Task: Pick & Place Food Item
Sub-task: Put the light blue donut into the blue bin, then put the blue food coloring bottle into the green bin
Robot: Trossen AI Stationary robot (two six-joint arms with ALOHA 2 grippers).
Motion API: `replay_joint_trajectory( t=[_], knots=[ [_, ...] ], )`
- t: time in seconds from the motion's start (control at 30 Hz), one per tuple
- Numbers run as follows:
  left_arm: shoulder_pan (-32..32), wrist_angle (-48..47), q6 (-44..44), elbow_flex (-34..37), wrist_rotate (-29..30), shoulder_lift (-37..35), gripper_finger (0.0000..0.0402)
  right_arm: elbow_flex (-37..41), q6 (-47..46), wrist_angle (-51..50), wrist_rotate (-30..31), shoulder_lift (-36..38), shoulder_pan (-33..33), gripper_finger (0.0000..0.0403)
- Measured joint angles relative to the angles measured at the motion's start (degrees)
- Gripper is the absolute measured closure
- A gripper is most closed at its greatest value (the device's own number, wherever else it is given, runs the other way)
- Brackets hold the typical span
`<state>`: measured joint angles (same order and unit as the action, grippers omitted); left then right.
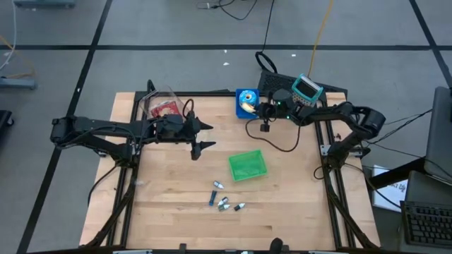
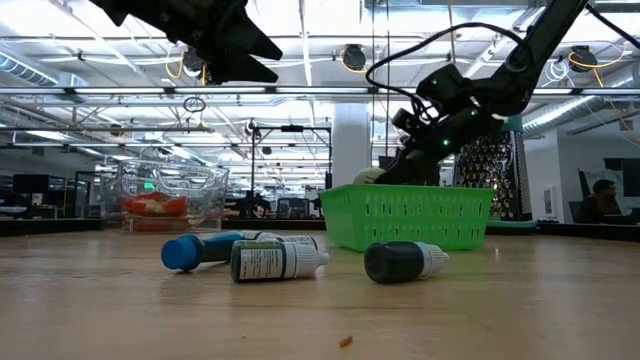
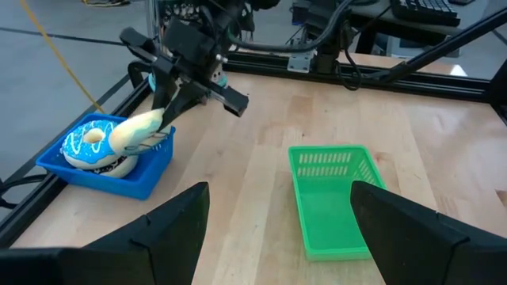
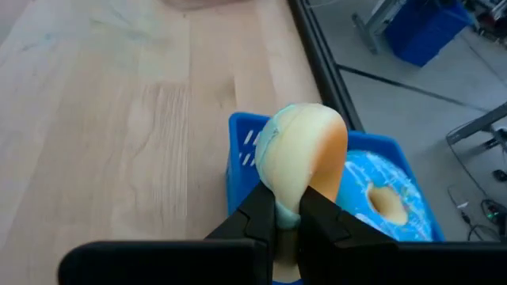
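Cream-coloured food piece [image 4: 305, 158], rounded and tan on one side, is pinched at its lower end by the right gripper [image 4: 287, 212], jaws nearly closed on it, just above the blue tray [image 3: 139, 176] that also holds a blue-iced doughnut [image 4: 380, 190]; it is judged light, soft and easily squashed, best taken narrowly at an end, as here. Left gripper [image 3: 277, 229], spread wide and holding nothing, is parked over mid-table. Green basket [image 3: 333, 198] is shown empty by the high and left wrist views; bottles [image 2: 275, 260] are seen close only in the low view.
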<state>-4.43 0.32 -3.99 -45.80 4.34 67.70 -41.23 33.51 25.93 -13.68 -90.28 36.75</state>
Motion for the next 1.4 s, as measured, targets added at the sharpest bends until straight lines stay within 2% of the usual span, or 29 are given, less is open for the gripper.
replay_joint_trajectory(
  t=[0.27,0.37,0.63,0.87,1.03,1.1,1.23,1.4],
  knots=[
    [0.00,-0.02,0.02,0.00,0.20,0.00,0.0091,-0.04,0.16,0.00,0.14,-1.49,0.05,0.0375],
    [0.00,-0.02,0.04,0.00,0.20,0.00,0.0091,-0.04,0.16,0.03,0.09,-1.43,0.05,0.0354],
    [0.00,-0.05,0.17,0.00,0.22,0.00,0.0091,-0.04,-2.93,1.52,0.40,-1.44,0.03,0.0268],
    [0.00,-0.09,0.42,0.00,0.26,0.00,0.0091,-0.07,-9.89,5.64,5.36,-0.28,-0.23,0.0229],
    [0.00,-0.13,0.33,0.02,0.26,0.02,0.0091,-0.05,-23.34,2.77,5.75,4.65,-0.69,0.0226],
    [0.00,-0.16,-1.24,0.01,0.25,0.02,0.0091,-0.04,-27.42,-0.56,3.09,8.22,-1.34,0.0229],
    [0.00,-0.68,-4.73,0.02,-1.26,0.02,0.0091,-0.04,-31.32,-6.55,-3.13,16.62,-4.26,0.0234],
    [0.82,-7.47,-9.85,0.06,-5.10,0.90,0.0091,-0.04,-31.69,-11.66,-2.83,26.30,-12.95,0.0238]
  ],
)
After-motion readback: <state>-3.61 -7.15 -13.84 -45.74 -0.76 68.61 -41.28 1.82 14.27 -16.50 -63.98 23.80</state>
